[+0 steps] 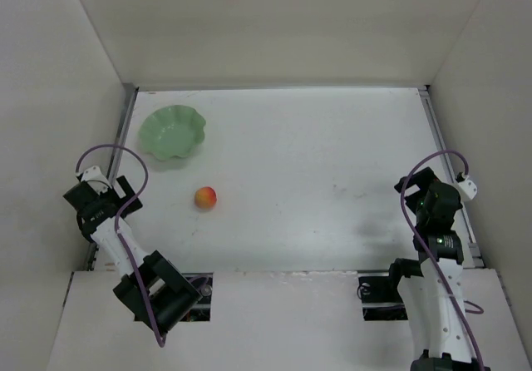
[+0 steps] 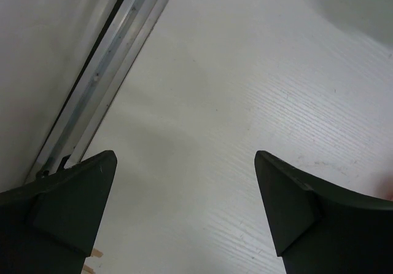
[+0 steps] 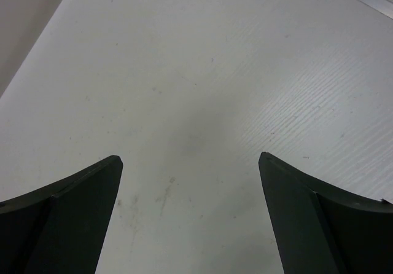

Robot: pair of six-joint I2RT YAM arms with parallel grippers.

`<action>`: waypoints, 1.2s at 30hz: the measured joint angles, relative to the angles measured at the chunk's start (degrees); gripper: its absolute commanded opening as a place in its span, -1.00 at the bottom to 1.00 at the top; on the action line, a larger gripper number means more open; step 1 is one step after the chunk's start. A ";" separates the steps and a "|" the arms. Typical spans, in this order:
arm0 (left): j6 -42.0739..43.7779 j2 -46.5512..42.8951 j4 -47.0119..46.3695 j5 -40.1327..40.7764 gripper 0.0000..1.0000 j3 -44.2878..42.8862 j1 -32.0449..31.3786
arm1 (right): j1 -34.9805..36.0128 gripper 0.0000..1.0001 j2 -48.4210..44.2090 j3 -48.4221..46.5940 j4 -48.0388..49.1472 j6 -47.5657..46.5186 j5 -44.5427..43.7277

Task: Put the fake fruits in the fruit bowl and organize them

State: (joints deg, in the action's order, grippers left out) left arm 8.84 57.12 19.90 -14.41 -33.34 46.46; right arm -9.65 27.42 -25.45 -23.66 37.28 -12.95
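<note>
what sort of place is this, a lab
Probably a robot test cell in a lab, not a home: a white table boxed in by plain panels, a left arm and right arm mounted at its near edge, and just a fake fruit and fruit bowl as props.

A fixed camera high above and behind the left arm (image 1: 116,238) and right arm (image 1: 436,238) looks down over the whole white table (image 1: 316,163), with the arm bases at the bottom edge and walls (image 1: 274,22) closing three sides. The left wrist camera, close over the tabletop, peers steeply down between the dark fingers of the left gripper (image 2: 185,157), with the table's aluminium rail (image 2: 104,71) slanting along the left (the same rail the overhead view shows beside that arm). The right wrist camera sits equally close, facing bare tabletop past the right gripper (image 3: 190,160).
</note>
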 measured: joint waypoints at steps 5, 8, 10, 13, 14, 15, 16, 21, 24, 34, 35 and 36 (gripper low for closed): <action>-2.47 0.44 0.61 1.75 0.94 -0.44 0.04 | 0.44 1.00 0.22 0.00 0.02 -0.02 -0.04; -3.80 0.96 3.80 -0.11 0.93 -3.61 0.00 | 0.74 1.00 0.76 0.00 0.02 -0.02 -0.07; -4.09 1.05 5.62 -3.67 0.97 -6.82 -0.68 | 0.74 1.00 0.87 0.00 0.00 -0.02 -0.07; -2.71 1.05 7.74 -9.84 1.00 -12.52 -6.49 | 0.74 1.00 0.81 0.00 0.07 -0.02 -0.07; -1.70 1.05 8.35 -10.82 1.00 -14.05 -9.62 | 0.74 1.00 0.81 0.00 0.04 -0.02 -0.07; -0.22 1.05 9.18 -11.30 1.00 -15.63 -13.84 | 0.74 1.00 0.81 0.00 0.07 -0.02 -0.07; 1.55 1.05 10.12 -11.23 1.00 -16.81 -18.49 | 0.74 1.00 0.79 0.00 0.07 -0.02 -0.07; 9.25 2.23 15.63 -6.32 1.00 -17.88 -41.79 | 1.97 1.00 0.76 0.00 0.07 -0.04 -0.13; 11.39 6.34 17.27 -3.50 1.00 -17.38 -50.14 | 2.93 1.00 0.81 0.00 0.07 -0.13 -0.13; 11.47 22.93 15.26 1.99 1.00 -16.94 -58.34 | 5.99 1.00 -0.83 0.00 0.02 -0.44 -1.07; 11.45 24.06 14.78 2.64 1.00 -16.87 -58.69 | 6.16 1.00 -0.92 0.00 0.00 -0.44 -1.31; 11.45 24.94 14.27 3.45 1.00 -16.72 -59.06 | 6.40 1.00 -0.94 0.00 -0.02 -0.46 -1.57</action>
State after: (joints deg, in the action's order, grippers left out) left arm 20.29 82.06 34.17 -10.96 -50.06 -12.60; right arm -3.25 26.48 -25.45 -23.68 36.82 -14.52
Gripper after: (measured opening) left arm 0.997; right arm 0.999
